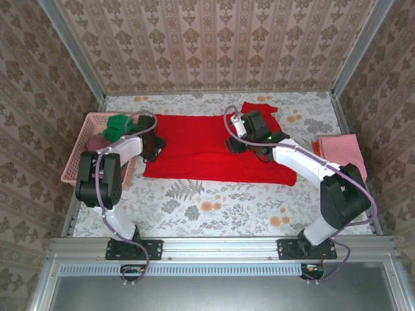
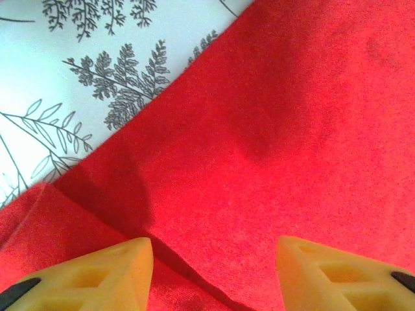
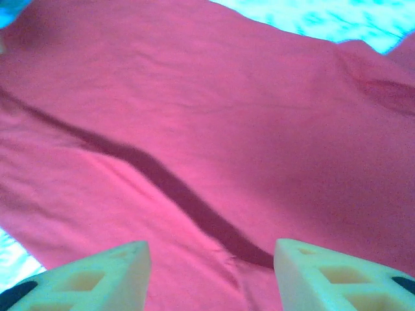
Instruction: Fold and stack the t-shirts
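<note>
Lying across the middle of the desk [image 1: 214, 207] was the red t-shirt [image 1: 201, 152]; the left hand [image 2: 214, 259] stood at its left edge, the right hand [image 3: 211, 259] over its far right part, both spread and pinching nothing.

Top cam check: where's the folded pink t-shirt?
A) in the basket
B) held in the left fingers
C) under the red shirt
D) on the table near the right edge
D: the folded pink t-shirt lies flat on the table beside the right arm, while the basket on the left holds a green t-shirt.
</note>
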You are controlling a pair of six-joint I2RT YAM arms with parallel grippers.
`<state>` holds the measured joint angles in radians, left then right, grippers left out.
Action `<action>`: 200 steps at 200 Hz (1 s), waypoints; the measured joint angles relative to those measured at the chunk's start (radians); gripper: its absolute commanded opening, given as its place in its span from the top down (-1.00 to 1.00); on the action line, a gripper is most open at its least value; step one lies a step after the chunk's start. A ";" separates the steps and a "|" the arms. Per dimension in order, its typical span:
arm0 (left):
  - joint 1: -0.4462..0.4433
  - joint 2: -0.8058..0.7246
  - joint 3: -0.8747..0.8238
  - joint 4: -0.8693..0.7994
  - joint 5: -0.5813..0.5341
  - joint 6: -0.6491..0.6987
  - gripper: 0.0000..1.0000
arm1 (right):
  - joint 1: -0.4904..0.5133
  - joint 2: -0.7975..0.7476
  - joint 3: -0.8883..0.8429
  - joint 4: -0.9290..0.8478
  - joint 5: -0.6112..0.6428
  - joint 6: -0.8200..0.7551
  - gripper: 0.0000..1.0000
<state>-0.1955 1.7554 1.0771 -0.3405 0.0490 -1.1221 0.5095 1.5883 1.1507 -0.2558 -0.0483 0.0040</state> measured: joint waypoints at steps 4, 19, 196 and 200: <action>0.000 -0.006 0.000 0.000 0.000 0.000 -0.11 | 0.013 0.000 -0.006 0.008 -0.011 -0.013 -0.16; -0.001 -0.037 -0.006 -0.003 0.002 0.000 -0.13 | 0.069 0.028 -0.014 0.038 -0.042 -0.067 -0.18; 0.041 -0.331 -0.219 -0.056 -0.008 -0.008 -0.18 | 0.282 0.683 0.486 0.183 0.032 -0.478 -0.07; 0.041 -0.331 -0.220 -0.056 -0.008 -0.008 -0.18 | 0.281 0.689 0.502 0.174 0.036 -0.472 -0.06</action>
<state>-0.1543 1.4246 0.8570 -0.3969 0.0414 -1.1297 0.7906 2.2768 1.6524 -0.0822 -0.0120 -0.4679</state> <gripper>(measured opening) 0.588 0.538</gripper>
